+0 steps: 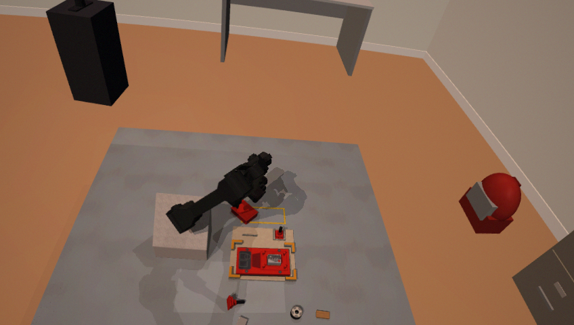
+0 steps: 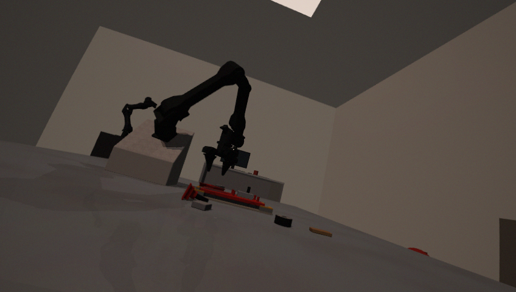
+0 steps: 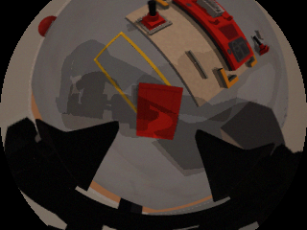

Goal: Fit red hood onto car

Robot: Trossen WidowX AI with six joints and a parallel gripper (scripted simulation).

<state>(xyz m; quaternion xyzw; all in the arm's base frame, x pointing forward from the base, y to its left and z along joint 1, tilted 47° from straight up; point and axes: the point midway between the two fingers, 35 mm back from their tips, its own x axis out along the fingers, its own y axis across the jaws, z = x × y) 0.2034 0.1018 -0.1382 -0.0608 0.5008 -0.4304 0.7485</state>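
The red hood (image 1: 248,215) (image 3: 160,98) lies on the table, roof up, turned at an angle across the left end of a yellow outline. My gripper (image 2: 216,173) (image 3: 157,129) is open and empty. It hangs above the table, fingers pointing down, and in the wrist view the hood appears between and just beyond the fingertips. In the top view the arm covers the fingertips. The red chassis (image 1: 257,261) (image 2: 224,195) (image 3: 230,33) sits in its jig with the grey engine block (image 1: 274,259) on the deck and short red pegs around it.
The jig's beige board (image 1: 262,240) (image 3: 177,43) has orange corner brackets and carries a red part with a black stem (image 1: 279,233) (image 3: 153,20) and a thin grey rod. Another red part (image 1: 230,302), a black wheel (image 1: 296,311) and an orange block (image 1: 322,313) lie on the chassis's far side from the hood.
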